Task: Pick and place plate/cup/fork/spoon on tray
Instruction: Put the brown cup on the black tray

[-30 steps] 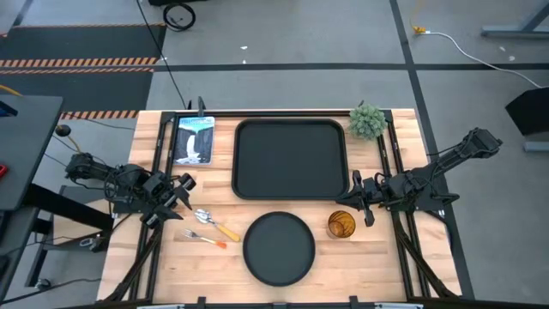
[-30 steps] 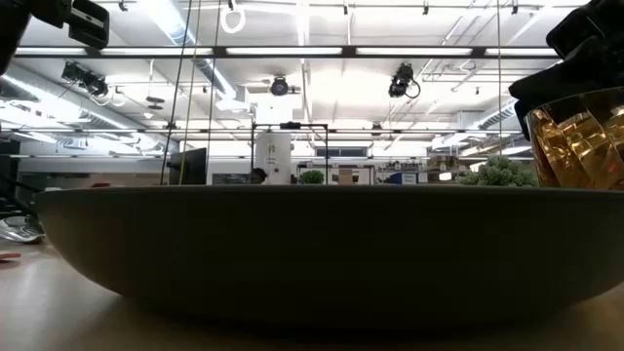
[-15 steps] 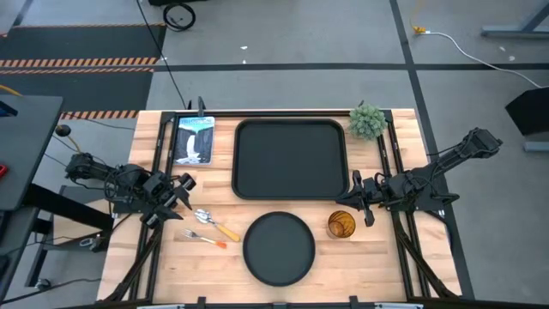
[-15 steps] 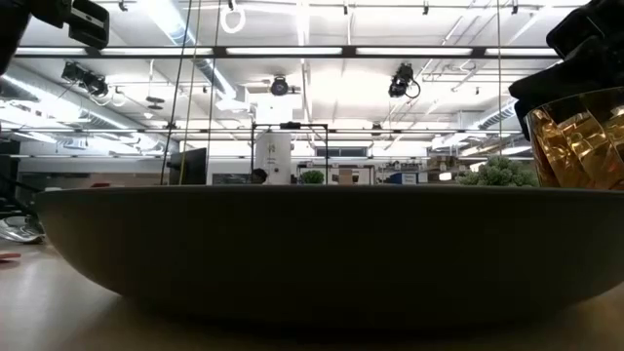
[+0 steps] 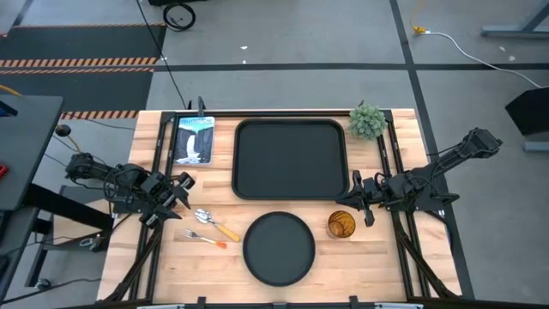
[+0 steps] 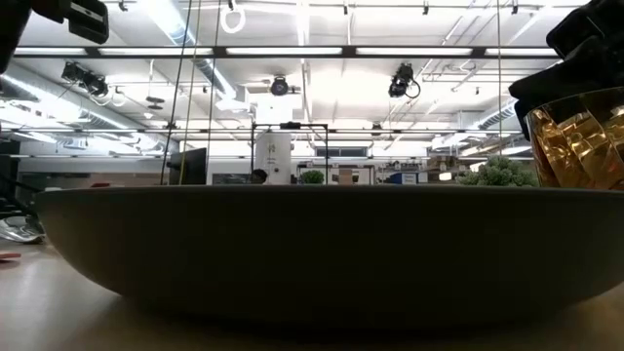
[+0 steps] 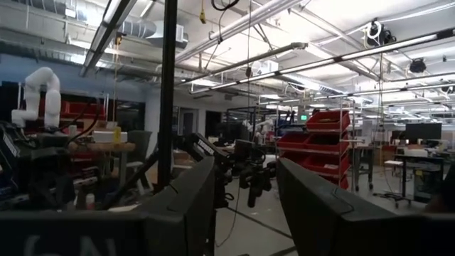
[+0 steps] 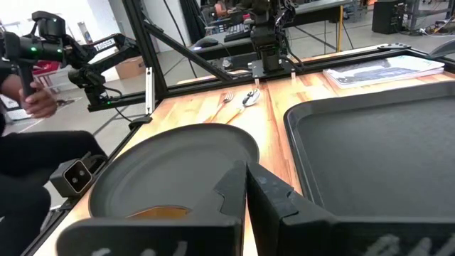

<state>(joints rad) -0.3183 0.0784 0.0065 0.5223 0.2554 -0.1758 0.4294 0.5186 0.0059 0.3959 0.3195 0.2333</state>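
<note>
The black tray (image 5: 290, 159) lies at the table's middle, toward the far edge. The round black plate (image 5: 278, 248) rests flat on the table in front of it and fills the low view (image 6: 312, 253). The amber cup (image 5: 341, 225) stands upright to the right of the plate. The spoon (image 5: 214, 223) and the fork (image 5: 204, 238) lie left of the plate. My left gripper (image 5: 184, 193) is open and empty above the table's left part, just far-left of the spoon. My right gripper (image 5: 357, 199) is shut and empty, just beyond the cup, by the tray's right near corner.
A blue-and-white picture card (image 5: 193, 139) lies left of the tray, and a small green plant (image 5: 367, 120) stands at the tray's far right corner. Bare wood shows along the near edge on both sides of the plate. A person's hand (image 8: 35, 99) shows beyond the table.
</note>
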